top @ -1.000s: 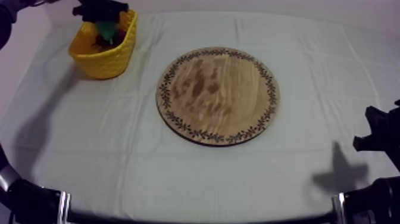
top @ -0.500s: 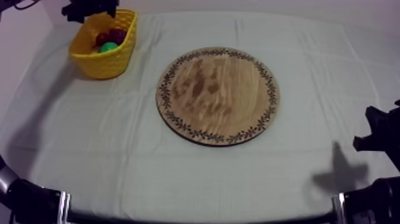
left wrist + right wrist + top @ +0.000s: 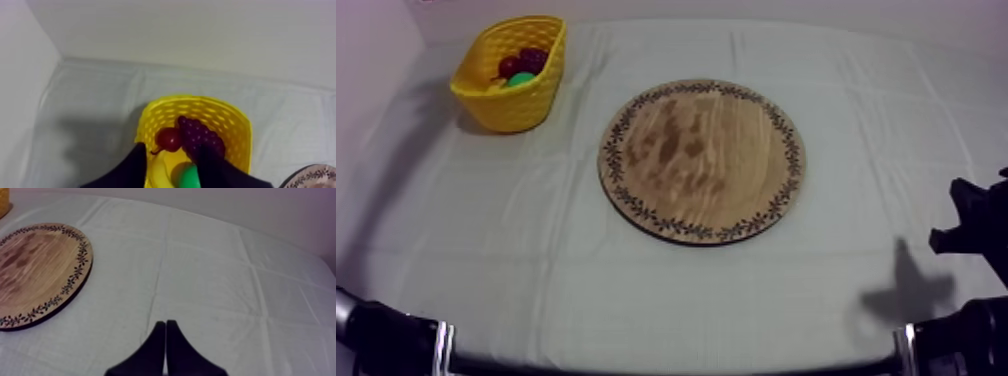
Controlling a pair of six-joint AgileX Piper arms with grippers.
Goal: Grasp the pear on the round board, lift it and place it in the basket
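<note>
While over basket (image 3: 200, 102), pincer (image 3: 171, 147) higher (empty)

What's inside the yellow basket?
A bunch of grapes, a small red fruit and the green pear lie in the yellow basket. The fruit covers its floor, so anything underneath is hidden.

Soft, even light from overhead falls on the grey-white cloth (image 3: 536, 260), bright and without glare. In the top view a dark arm-shaped shadow (image 3: 908, 292) lies on the cloth at four o'clock. A fainter grey shadow band (image 3: 396, 190) runs from the yellow woven basket (image 3: 511, 105) at ten o'clock down toward eight o'clock. The round wooden board with a patterned rim (image 3: 701, 160) throws a thin dark line along its six o'clock edge. The cloth's edges bow slightly. In the left wrist view a broad grey patch of shade (image 3: 90, 137) darkens the cloth beside the basket. In the right wrist view the far wall (image 3: 280, 213) carries a faint violet cast.
</note>
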